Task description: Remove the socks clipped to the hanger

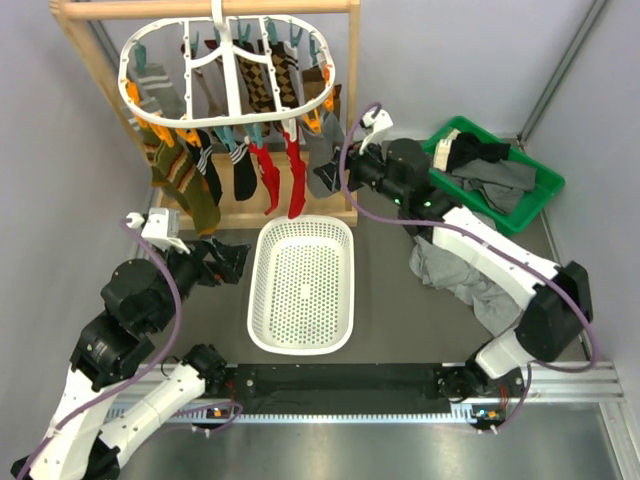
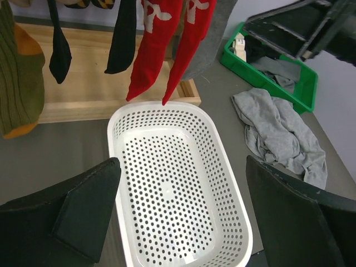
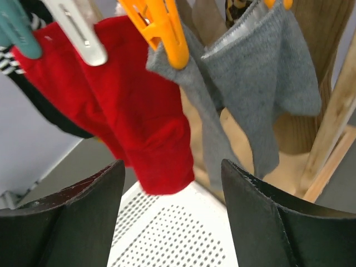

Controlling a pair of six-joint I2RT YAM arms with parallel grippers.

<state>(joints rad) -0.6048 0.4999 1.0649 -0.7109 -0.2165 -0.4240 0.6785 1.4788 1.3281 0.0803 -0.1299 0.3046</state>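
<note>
The white oval hanger (image 1: 138, 108) hangs from a wooden rail stand (image 1: 352, 60), with teal and orange clips holding several socks. Two red socks (image 1: 281, 178) hang at the front, grey socks (image 1: 326, 152) at the right, olive and striped ones (image 1: 185, 180) at the left. My right gripper (image 1: 348, 172) is open, close beside the grey socks; in the right wrist view the grey socks (image 3: 245, 83) and a red sock (image 3: 139, 122) hang just beyond the fingertips. My left gripper (image 1: 240, 260) is open and empty beside the basket; its view shows the red socks (image 2: 167, 44) ahead.
A white perforated basket (image 1: 268, 300) lies below the hanger, empty. A green bin (image 1: 545, 185) with dark garments stands at the right. A grey garment (image 1: 455, 275) lies on the table under the right arm. The stand's wooden base (image 1: 250, 205) runs behind the basket.
</note>
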